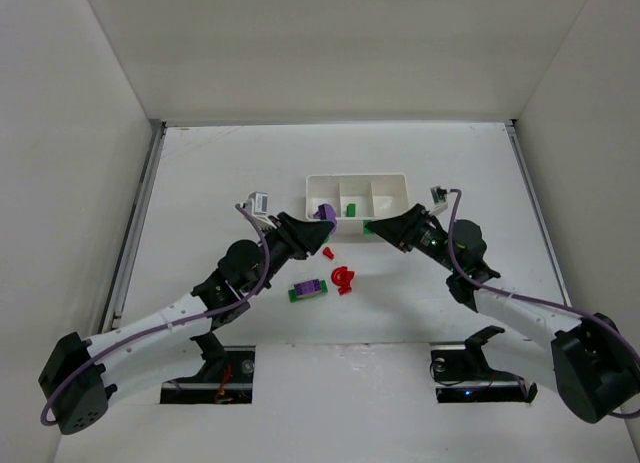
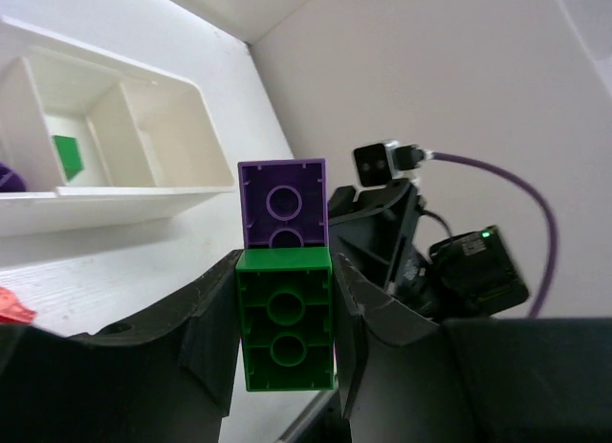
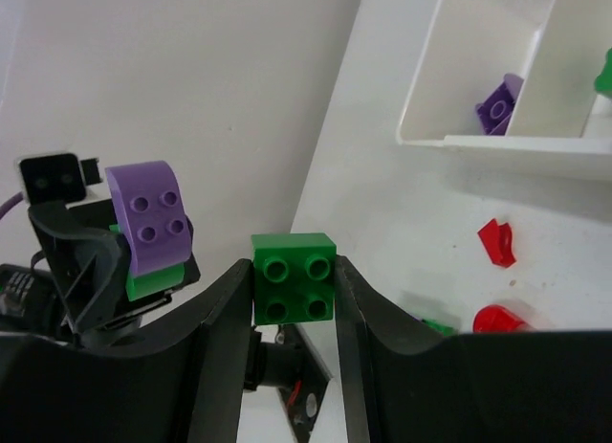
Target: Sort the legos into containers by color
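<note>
My left gripper (image 2: 285,276) is shut on a green lego (image 2: 285,319) with a purple lego (image 2: 282,202) stuck to its far end. It hovers just in front of the white tray (image 1: 357,178), near the left compartment. My right gripper (image 3: 295,271) is shut on a square green lego (image 3: 294,276) and faces the left gripper (image 1: 322,226) from the right (image 1: 378,228). In the tray, a purple lego (image 3: 497,105) lies in the left compartment and a green one (image 2: 67,156) in the middle. A green-and-purple stack (image 1: 308,289) and red legos (image 1: 343,278) lie on the table.
White walls enclose the table on three sides. Both arm bases (image 1: 220,368) sit at the near edge. A small red piece (image 1: 328,253) lies between the tray and the other loose legos. The right compartment (image 1: 388,195) of the tray holds nothing that I can see.
</note>
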You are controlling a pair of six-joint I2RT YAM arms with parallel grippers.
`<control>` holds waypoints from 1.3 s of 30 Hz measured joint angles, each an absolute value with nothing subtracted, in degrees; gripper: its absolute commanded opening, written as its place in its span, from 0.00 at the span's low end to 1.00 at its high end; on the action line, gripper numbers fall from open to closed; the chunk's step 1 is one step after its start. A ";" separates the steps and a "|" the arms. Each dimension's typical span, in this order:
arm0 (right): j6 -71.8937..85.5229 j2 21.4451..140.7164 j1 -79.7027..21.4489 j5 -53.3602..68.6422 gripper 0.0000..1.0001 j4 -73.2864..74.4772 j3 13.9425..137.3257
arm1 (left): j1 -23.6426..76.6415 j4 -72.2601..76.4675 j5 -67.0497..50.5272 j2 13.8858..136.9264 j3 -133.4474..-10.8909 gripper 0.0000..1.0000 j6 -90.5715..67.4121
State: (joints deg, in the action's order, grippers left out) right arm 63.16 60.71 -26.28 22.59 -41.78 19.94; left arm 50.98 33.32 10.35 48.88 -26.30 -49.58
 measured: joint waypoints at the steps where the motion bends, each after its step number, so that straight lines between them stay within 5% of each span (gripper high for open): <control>1: 62.13 60.75 -26.33 21.78 0.36 -40.34 20.73 | 50.96 32.60 10.79 48.88 -26.41 0.13 -48.73; 39: 40.16 92.05 -31.46 2.61 0.35 -15.49 56.45 | 41.23 25.85 15.00 39.16 -21.91 0.15 -38.81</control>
State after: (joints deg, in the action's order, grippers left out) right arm 40.16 92.05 -31.46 2.61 -15.49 56.45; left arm 41.23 25.85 15.00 39.16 -21.91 -38.81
